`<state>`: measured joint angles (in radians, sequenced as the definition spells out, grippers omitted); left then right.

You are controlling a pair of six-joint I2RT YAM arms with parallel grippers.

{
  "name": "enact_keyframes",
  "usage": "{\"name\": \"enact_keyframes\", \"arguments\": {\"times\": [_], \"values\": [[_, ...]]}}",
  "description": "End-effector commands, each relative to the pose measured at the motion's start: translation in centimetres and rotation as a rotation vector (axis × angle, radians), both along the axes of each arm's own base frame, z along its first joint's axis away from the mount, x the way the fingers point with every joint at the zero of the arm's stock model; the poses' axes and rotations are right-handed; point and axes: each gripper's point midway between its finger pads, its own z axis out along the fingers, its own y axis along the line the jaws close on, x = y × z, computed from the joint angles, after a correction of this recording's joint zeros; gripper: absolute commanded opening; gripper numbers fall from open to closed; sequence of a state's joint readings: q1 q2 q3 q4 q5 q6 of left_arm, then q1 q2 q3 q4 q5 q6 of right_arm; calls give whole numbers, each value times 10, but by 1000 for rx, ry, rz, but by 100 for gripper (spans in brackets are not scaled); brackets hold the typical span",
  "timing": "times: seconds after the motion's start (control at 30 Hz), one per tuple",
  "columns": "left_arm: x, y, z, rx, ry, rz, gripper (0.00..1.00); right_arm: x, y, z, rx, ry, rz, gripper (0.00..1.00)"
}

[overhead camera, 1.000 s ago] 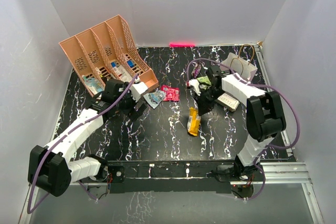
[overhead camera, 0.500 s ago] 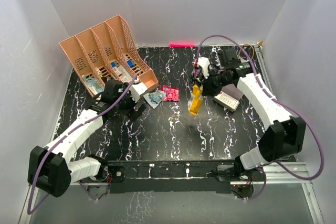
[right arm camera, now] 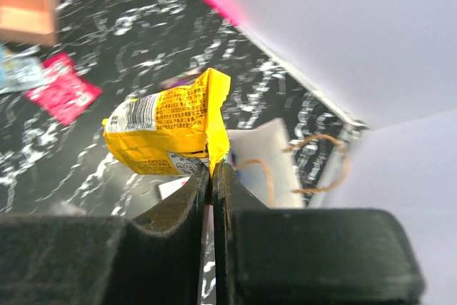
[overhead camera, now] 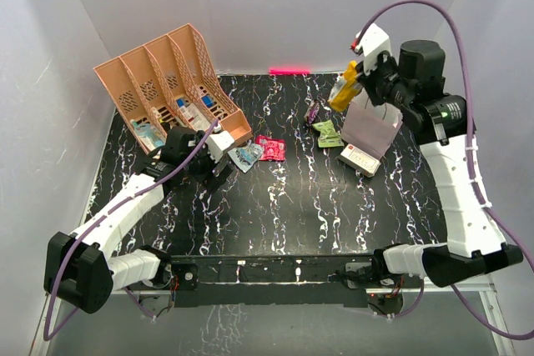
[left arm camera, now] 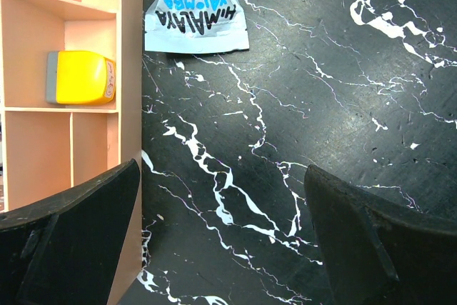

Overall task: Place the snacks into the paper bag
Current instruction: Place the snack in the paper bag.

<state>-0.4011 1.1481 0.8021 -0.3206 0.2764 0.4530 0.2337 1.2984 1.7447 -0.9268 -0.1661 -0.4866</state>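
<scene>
Black marble tabletop (overhead camera: 275,206) — pale walls (overhead camera: 275,6)

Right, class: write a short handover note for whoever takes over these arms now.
Left gripper: open, low over the table by the mint packet.
Right gripper: shut on the yellow packet, raised beside the bag.
Done: yellow packet picked up, not yet dropped in.
Left: bag it, then the mint packet, pink packet, green packet, purple packet.
</scene>
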Motion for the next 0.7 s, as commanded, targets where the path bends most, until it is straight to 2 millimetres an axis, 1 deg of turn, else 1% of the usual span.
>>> {"name": "enact_keyframes", "arguments": {"times": [0.0,0.1,0.2,0.27,0.37,0.5,0.63,0.67], "values": [[0,-1,11,-21,-35,-8,98,10,-48,64,-58,-233,-243,8],[1,0,9,-20,-33,-7,98,13,-68,79,-115,-303,-324,8],[1,0,9,-18,-31,-8,98,20,-81,89,-155,-352,-366,8],[1,0,7,-15,-29,-8,98,27,-87,93,-170,-368,-384,8],[1,0,6,-13,-27,-9,98,40,-97,92,-197,-374,-407,8],[1,1,6,-10,-28,-10,98,57,-120,82,-240,-362,-443,8],[1,1,5,-7,-27,-10,98,69,-144,58,-265,-310,-447,8],[1,1,4,-5,-26,-10,98,70,-153,52,-272,-296,-455,8]]}}
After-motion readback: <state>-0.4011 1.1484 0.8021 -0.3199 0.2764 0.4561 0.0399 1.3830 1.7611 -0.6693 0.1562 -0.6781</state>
